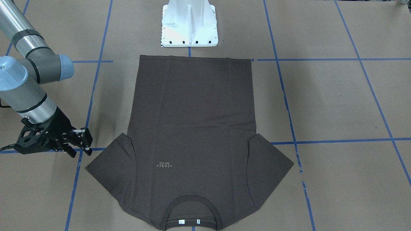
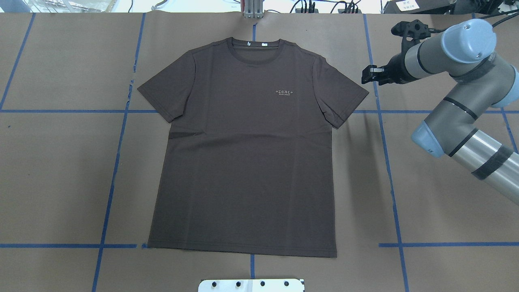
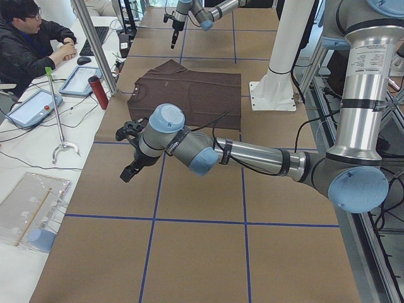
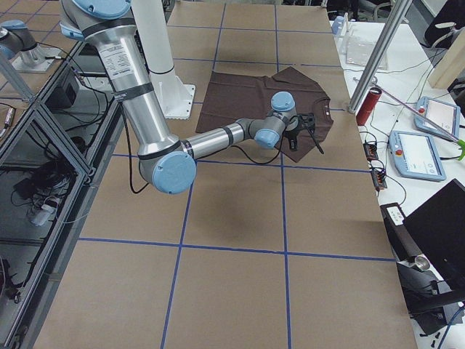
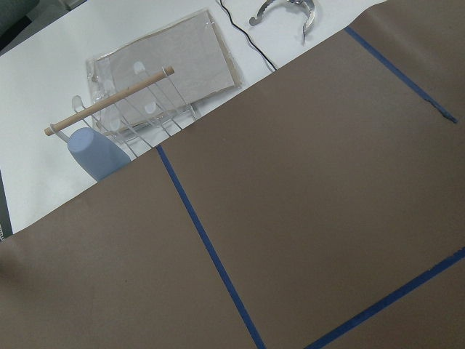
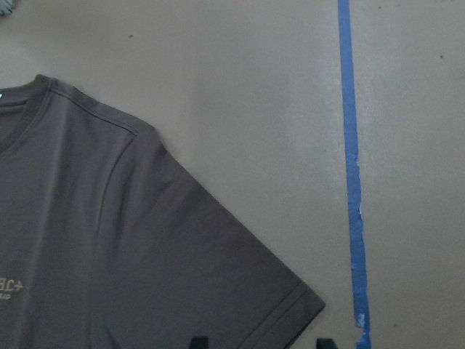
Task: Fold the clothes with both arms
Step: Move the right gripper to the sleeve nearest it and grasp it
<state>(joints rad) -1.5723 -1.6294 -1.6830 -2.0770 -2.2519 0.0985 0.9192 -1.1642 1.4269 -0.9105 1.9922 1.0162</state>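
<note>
T-shirt (image 2: 243, 154) lies flat on the counter (image 2: 425, 211), hem beside the white pedestal (image 2: 251, 285), collar far from it. The right gripper (image 2: 369, 75), the nearer one, hangs just outside a sleeve (image 6: 240, 291); its fingers (image 6: 323, 343) are part open. The left gripper (image 3: 128, 173) is well apart, and its fingers' state I cannot tell

2 silver-grey tubular arms (image 2: 472, 145), light blue joint caps (image 2: 468, 35)
</note>
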